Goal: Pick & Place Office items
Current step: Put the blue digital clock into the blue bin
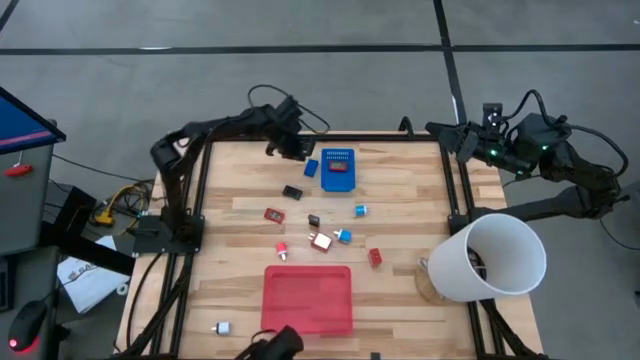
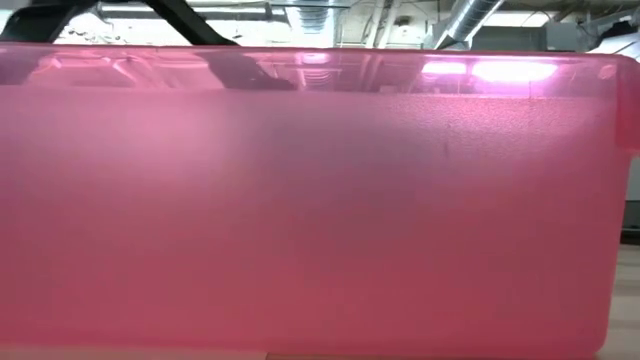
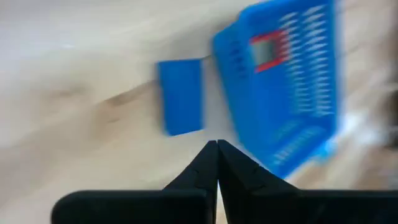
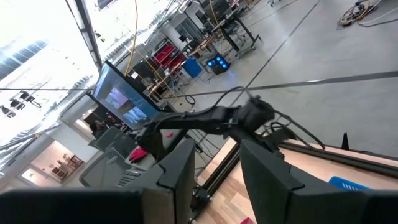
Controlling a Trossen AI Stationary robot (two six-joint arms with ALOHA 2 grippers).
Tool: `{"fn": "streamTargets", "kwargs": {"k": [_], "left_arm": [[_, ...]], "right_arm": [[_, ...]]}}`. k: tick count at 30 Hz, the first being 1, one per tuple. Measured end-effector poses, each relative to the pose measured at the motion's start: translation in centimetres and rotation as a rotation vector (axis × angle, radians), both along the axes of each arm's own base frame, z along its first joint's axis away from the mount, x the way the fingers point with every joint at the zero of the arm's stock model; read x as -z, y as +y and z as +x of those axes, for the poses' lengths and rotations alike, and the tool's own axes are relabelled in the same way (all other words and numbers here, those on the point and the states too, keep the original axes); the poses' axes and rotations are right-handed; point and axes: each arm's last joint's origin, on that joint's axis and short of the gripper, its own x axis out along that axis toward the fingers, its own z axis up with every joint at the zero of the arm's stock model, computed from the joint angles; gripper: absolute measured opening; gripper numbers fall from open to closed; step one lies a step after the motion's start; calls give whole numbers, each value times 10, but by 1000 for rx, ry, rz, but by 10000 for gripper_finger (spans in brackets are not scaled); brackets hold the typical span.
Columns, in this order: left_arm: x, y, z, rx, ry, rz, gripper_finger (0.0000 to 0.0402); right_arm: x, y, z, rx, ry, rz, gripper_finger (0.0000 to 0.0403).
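Note:
The office items are tiny pieces scattered mid-table in the high view: a blue block (image 1: 311, 168), a black one (image 1: 292, 192), red ones (image 1: 272, 214) (image 1: 375, 257), blue-white ones (image 1: 360, 210) (image 1: 343, 236) and a silver one (image 1: 221, 327). A red piece (image 3: 268, 50) lies in the blue perforated bin (image 1: 338, 170). My left gripper (image 1: 300, 153) (image 3: 217, 149) is shut and hovers at the far edge, near the blue block (image 3: 180, 96). My right gripper (image 4: 214, 180) is open and raised beyond the table's far right corner (image 1: 447, 131).
The flat red tray (image 1: 307, 298) lies at the near edge and fills the low view (image 2: 300, 200). A large white cup (image 1: 495, 258) stands upright at the right edge. Bare wood shows on the table's left side (image 1: 230, 230).

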Motion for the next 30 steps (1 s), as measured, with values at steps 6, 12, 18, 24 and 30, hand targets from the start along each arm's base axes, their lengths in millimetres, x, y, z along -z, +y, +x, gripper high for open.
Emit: {"fn": "streamTargets", "kwargs": {"k": [6,12,18,24,30], "left_arm": [[4,5,16,195,131,70,0],[11,2,29,349,267,152,0],[11,1,33,373,293,137,0],[16,3,37,398,293,54,0],[2,5,43,371,220,54,0]], "right_arm": [[0,0,0,0,0,0,123],[0,0,0,-3,0,0,123],[0,0,0,-2,0,1,123],[0,0,0,-2,0,1,123],[4,0,0,2,37,22,123]]}}
